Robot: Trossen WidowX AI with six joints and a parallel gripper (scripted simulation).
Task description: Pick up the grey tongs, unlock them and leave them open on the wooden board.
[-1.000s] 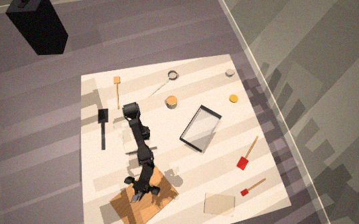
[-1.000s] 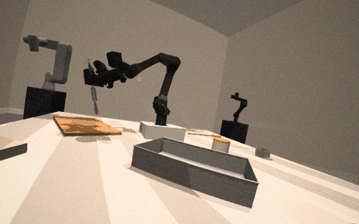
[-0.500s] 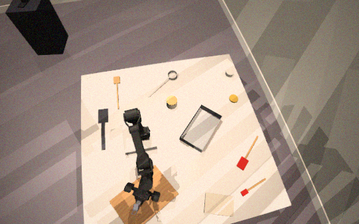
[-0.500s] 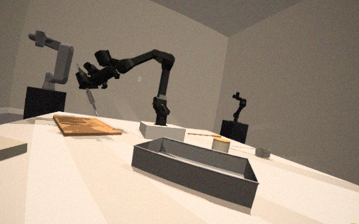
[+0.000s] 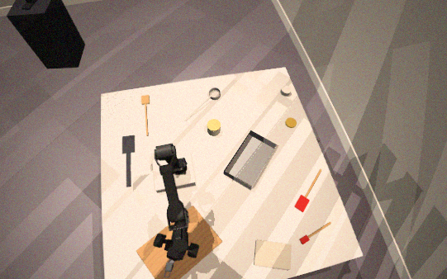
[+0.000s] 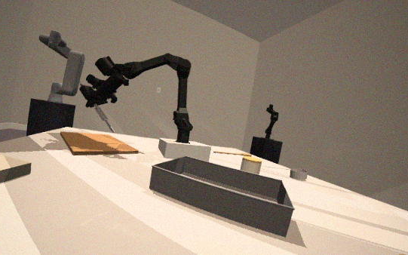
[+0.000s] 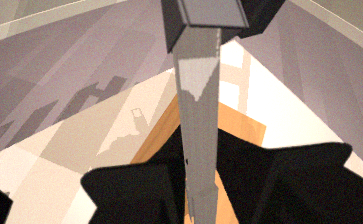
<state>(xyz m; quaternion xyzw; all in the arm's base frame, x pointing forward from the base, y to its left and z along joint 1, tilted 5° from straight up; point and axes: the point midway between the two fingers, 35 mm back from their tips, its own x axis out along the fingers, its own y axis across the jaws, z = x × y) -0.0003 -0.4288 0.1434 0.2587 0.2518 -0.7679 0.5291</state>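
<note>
My gripper [image 5: 174, 255] [image 6: 92, 100] [image 7: 192, 127] is shut on the grey tongs [image 5: 169, 267] [image 6: 101, 113] [image 7: 198, 110] and holds them in the air above the wooden board [image 5: 208, 237] [image 6: 98, 143] [image 7: 249, 122]. In the exterior view one narrow end of the tongs slants down to the right from the fingers, clear of the board. In the wrist view their grey body runs up the middle to a dark-edged part at the top. The fingers hide part of them, and I cannot tell whether the arms are spread. The roasting tin [image 5: 238, 153] [image 6: 219, 200] holds no tongs.
A pale block [image 5: 273, 254] [image 6: 4, 171] is beside the board. A yellow-topped can [image 5: 214, 127] [image 6: 251, 164], a strainer [image 5: 215, 93], a black spatula [image 5: 128, 144] and red-headed tools [image 5: 301, 203] [image 5: 304, 239] lie around the table.
</note>
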